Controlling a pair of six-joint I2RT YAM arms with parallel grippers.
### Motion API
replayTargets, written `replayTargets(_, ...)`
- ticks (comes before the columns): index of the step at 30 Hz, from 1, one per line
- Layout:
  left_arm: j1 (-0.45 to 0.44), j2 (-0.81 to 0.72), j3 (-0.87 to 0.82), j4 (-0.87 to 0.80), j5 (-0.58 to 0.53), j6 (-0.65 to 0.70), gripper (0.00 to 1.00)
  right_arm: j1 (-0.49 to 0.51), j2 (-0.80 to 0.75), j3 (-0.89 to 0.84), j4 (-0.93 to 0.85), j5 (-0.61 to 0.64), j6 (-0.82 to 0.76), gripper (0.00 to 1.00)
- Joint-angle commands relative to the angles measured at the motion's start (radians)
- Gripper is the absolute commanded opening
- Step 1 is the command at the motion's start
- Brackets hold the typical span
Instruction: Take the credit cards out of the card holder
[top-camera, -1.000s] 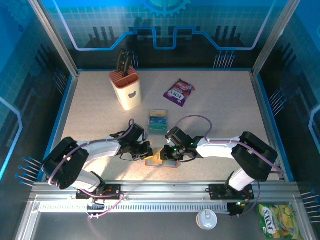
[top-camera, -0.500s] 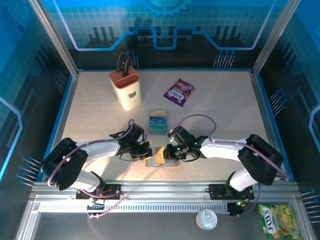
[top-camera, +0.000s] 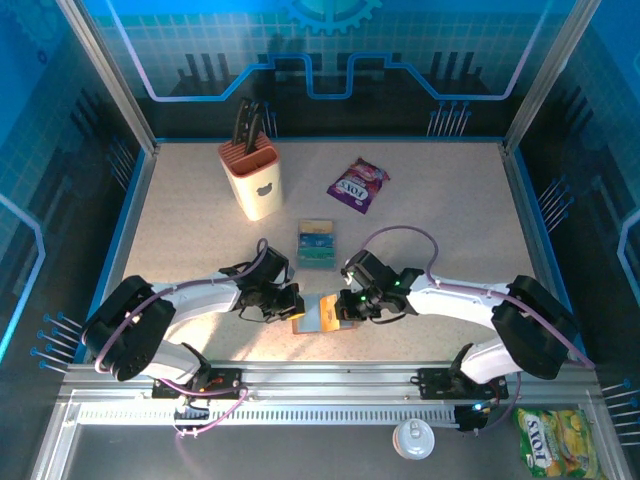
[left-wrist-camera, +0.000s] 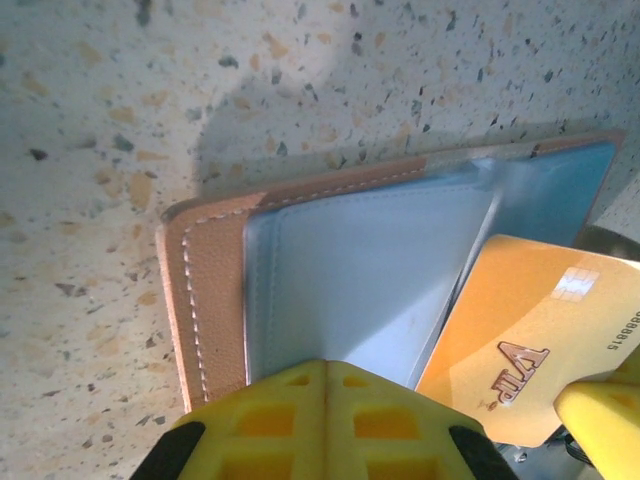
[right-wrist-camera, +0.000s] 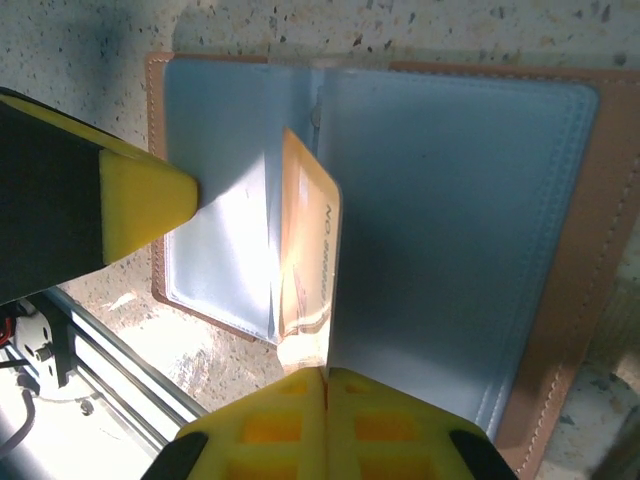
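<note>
The tan-brown card holder (top-camera: 300, 325) lies open on the table near the front edge, its grey-blue sleeves (left-wrist-camera: 360, 270) facing up. My left gripper (top-camera: 292, 300) is shut, its yellow tips (left-wrist-camera: 325, 365) pressing down on the left sleeve page. A yellowish-orange credit card (top-camera: 326, 312) sticks partway out of a sleeve, tilted up. My right gripper (top-camera: 345, 308) is shut on that card's near edge (right-wrist-camera: 310, 260), fingertips (right-wrist-camera: 325, 372) pinched together on it. Several teal and blue credit cards (top-camera: 317, 245) lie stacked on the table behind the holder.
A cream knife block (top-camera: 250, 178) stands at the back left. A purple snack packet (top-camera: 357, 185) lies at the back middle. The metal rail (top-camera: 320, 375) of the table's near edge runs close in front of the card holder.
My right gripper has closed on the orange card and drawn it further out of the sleeve, so more of it shows. The right arm's elbow swung right. The left gripper stayed put.
</note>
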Motion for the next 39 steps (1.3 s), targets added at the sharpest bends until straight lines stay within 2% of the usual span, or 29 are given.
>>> replayTargets(1, -0.004, 0.016, 0.019, -0.046, -0.024, 0.031, 0.00, -0.011, -0.003, 0.029, -0.069, 0.033, -0.025, 0.05)
replayTargets(21, -0.007, 0.100, 0.056, 0.016, 0.012, 0.023, 0.00, 0.040, 0.143, 0.154, -0.132, 0.055, -0.027, 0.04)
replayTargets(29, -0.020, 0.128, 0.068, 0.044, 0.018, 0.010, 0.00, 0.048, 0.144, 0.162, -0.131, 0.065, -0.016, 0.03)
replayTargets(39, -0.020, 0.049, 0.120, -0.136, -0.105, 0.086, 0.00, 0.039, 0.065, 0.168, -0.231, 0.141, -0.021, 0.00)
